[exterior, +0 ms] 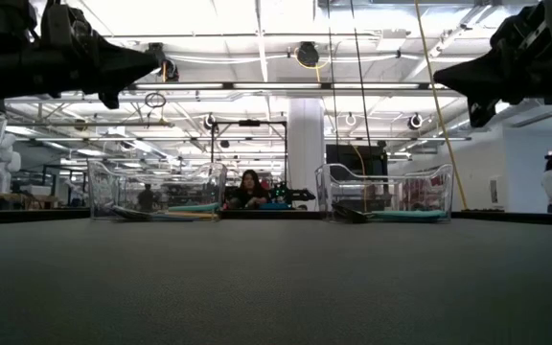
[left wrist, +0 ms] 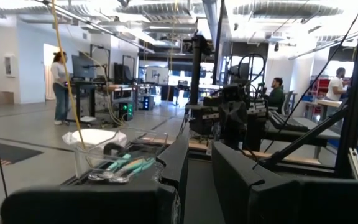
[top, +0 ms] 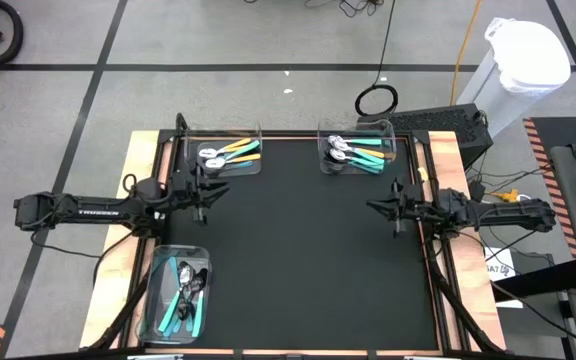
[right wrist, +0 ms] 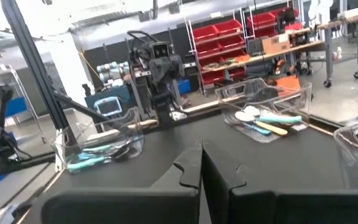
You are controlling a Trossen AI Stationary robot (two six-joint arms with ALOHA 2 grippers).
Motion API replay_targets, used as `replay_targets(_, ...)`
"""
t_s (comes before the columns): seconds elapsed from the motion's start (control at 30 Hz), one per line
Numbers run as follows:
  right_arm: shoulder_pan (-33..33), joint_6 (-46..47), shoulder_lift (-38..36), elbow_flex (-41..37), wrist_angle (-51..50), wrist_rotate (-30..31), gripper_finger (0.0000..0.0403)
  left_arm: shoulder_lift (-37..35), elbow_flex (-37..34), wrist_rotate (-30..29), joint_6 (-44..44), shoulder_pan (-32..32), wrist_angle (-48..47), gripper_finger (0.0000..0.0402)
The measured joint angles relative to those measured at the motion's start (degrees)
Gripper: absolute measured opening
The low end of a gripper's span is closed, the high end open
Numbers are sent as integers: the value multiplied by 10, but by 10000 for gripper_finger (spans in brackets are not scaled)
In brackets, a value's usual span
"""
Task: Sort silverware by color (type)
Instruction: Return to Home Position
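Note:
The silverware lies in three clear bins. Orange, teal and light blue spoons fill the far left bin. Teal spoons lie in the far right bin, and teal and light blue spoons in the near left bin. My left gripper hovers level above the mat just near of the far left bin, its fingers a narrow gap apart with nothing between them. My right gripper hovers level at the mat's right side, shut and empty.
The black mat between the bins carries no loose spoons. Wooden borders and dark frame rails edge the table. Beyond the far edge stand a white bin and cables. People work at benches in the room behind.

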Motion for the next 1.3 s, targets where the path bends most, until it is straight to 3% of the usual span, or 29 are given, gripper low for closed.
replay_targets(0.4,0,-24,0,-7,1,-13,0,6,-1,3,13,0,-10,73)
replay_targets(0.6,0,-10,-8,-7,-11,-16,0,-83,-1,72,0,0,-26,73)
replay_targets(0.87,0,14,-13,-8,-50,-14,0,-233,-1,69,-46,-2,-183,73)
replay_targets(1.1,0,39,-14,-8,-62,-14,0,-372,-1,-20,-60,-13,-327,72)
replay_targets(1.3,0,44,-19,-8,-63,-15,0,-373,-1,-100,-46,-35,-424,72)
